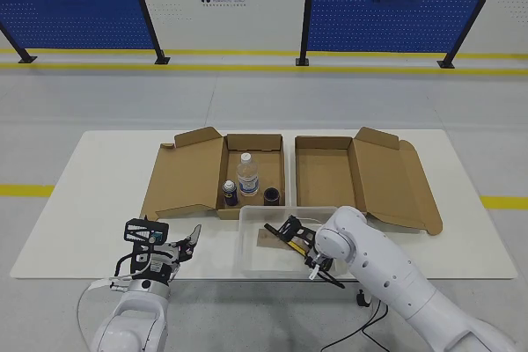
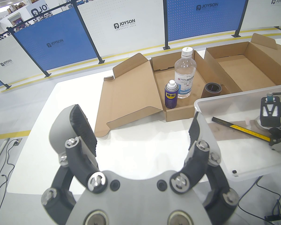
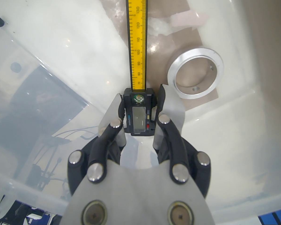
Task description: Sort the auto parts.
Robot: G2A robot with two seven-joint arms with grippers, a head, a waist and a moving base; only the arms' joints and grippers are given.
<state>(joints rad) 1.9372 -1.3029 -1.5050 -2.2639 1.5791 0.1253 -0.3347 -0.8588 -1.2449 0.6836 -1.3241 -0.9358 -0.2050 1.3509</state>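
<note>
Top view: the caliper (image 1: 283, 236) sits in the clear bin (image 1: 253, 260) at the surface's (image 1: 88, 202) front edge. Left wrist: your left jaws hang wide open above the surface. Right wrist: your right jaws stand part open around the caliper's display head, a metal ring (image 3: 195, 57) just beside them

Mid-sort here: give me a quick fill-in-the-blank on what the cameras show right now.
1. The right gripper is not yet ____ on the display end of the caliper.
2. The left gripper hangs over the table with its jaws ____.
3. The cardboard box holding the spray can and bottle contains ____ items.
4. The metal ring lies beside the caliper in the clear ____.
Missing words: shut; open; three; tray.
</note>
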